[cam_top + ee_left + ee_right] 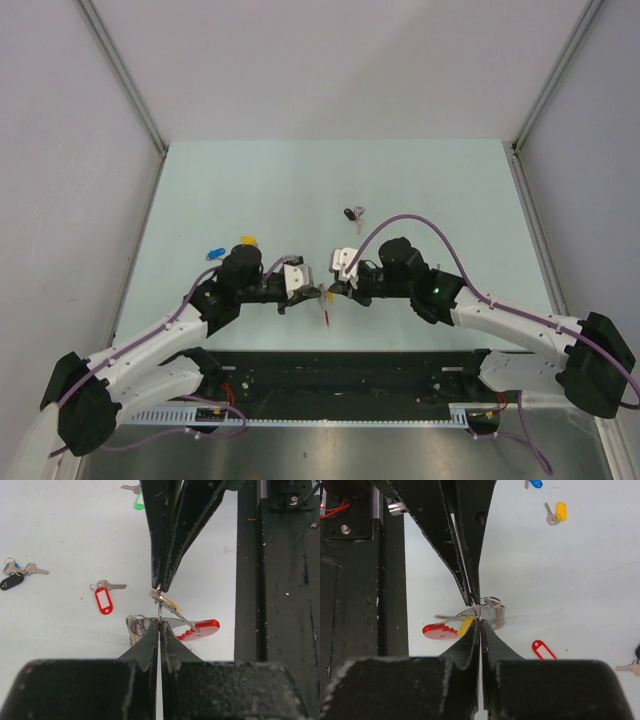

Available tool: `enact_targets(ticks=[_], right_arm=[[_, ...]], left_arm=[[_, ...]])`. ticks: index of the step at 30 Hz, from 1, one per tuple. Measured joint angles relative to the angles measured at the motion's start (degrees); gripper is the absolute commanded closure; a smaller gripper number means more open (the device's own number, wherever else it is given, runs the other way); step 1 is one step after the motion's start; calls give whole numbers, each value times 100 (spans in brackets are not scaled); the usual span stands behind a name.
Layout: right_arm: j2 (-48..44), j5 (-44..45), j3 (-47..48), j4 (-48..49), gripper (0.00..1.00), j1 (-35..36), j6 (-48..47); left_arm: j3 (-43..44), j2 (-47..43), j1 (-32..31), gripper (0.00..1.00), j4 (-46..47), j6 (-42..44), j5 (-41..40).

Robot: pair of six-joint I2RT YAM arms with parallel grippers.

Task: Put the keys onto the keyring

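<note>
Just between both jaws: keyring (202, 629)

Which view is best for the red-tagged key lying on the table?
Left wrist: the red-tagged key lies unobstructed, tag and blade both visible. Right wrist shows only its tag, low right. Top external: cannot pick it out.

I see the pale table (440, 180) carrying loose keys: a black-tagged key (352, 213) near the middle, a yellow-tagged key (248, 240) and a blue-tagged key (214, 252) at left (near each other), also a red-tagged key (103, 599) and a green-tagged key (138, 500).
</note>
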Motion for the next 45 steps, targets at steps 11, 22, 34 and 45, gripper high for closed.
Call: enact_targets(ticks=[11,22,34,45], right_arm=[[376,57,153,-131,100,72,0],[190,313,181,-557,100,170,4],[-197,457,184,-857,100,197,90],[-203,420,184,-925,100,214,85]], left_arm=[[0,39,-52,100,-2,-7,229],[0,63,-133,100,-15,2,219],[0,116,-136,100,-48,109,83],[0,122,-142,100,-55,109,83]])
